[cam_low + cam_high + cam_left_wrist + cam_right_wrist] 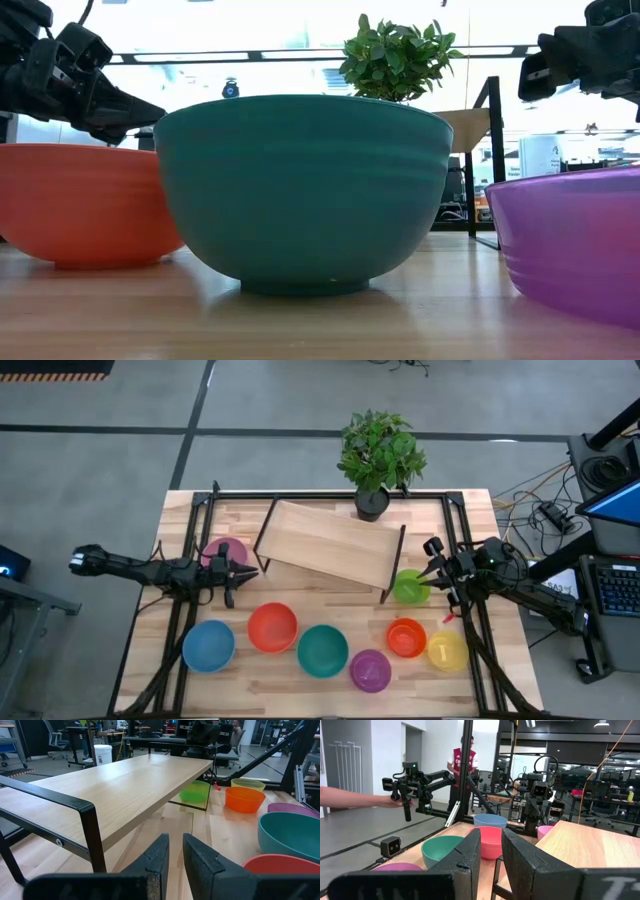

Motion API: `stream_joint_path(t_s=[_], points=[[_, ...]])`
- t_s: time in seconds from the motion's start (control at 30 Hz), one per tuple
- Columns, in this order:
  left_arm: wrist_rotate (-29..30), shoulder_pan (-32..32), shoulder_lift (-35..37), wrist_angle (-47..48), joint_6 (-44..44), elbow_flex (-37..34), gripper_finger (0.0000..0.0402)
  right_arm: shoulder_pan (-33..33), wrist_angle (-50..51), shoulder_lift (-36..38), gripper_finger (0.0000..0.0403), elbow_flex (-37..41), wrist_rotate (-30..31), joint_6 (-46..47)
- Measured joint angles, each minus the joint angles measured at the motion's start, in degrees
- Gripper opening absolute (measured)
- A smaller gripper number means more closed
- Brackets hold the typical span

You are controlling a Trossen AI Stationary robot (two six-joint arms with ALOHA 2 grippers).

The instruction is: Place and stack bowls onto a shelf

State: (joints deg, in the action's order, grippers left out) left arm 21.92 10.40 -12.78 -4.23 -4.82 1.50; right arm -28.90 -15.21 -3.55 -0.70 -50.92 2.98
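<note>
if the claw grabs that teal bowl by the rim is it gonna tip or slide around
The teal bowl narrows to a small flat foot, so it probably sits steady yet may tip under a push at the rim. Its smooth, plastic-looking wall suggests it is light, stiff and a little slippery, so it could skate on the table. It stands apart from its neighbours, giving some room.

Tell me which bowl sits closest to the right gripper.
The lime green bowl, right beside the right gripper at the shelf's end; the orange and yellow bowls lie farther off.
</note>
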Motion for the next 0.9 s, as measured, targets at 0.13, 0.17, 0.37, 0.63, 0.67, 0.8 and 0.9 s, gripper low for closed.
stream_joint_path(t_s=[0.13,0.17,0.37,0.63,0.67,0.8,0.9], points=[[0.0,0.0,0.0,-2.8,-1.9,0.0,0.0037,0.0,0.0,0.0,0.0068,0.0,0.0,1.9],[0.0,0.1,0.0,-4.8,-4.1,0.0,0.0037,0.0,0.0,0.0,0.0068,0.0,0.0,4.0],[-0.6,0.1,0.0,-20.2,-18.1,0.0,0.0037,0.0,-0.8,0.0,0.0068,-0.3,0.0,19.3],[-1.9,0.1,0.0,-32.3,-23.0,0.0,0.0037,1.0,-12.6,0.0,0.0068,-0.8,0.1,31.3],[-1.8,0.1,0.0,-32.8,-22.9,0.0,0.0037,1.3,-14.4,0.0,0.0068,-0.8,0.4,32.2],[-1.7,0.1,0.0,-33.2,-23.2,0.0,0.0037,2.5,-19.1,0.0,0.0068,-1.0,4.1,34.1],[-1.6,0.1,0.0,-33.2,-23.6,0.0,0.0037,3.4,-19.0,0.0,0.0068,-1.7,6.8,33.9]])
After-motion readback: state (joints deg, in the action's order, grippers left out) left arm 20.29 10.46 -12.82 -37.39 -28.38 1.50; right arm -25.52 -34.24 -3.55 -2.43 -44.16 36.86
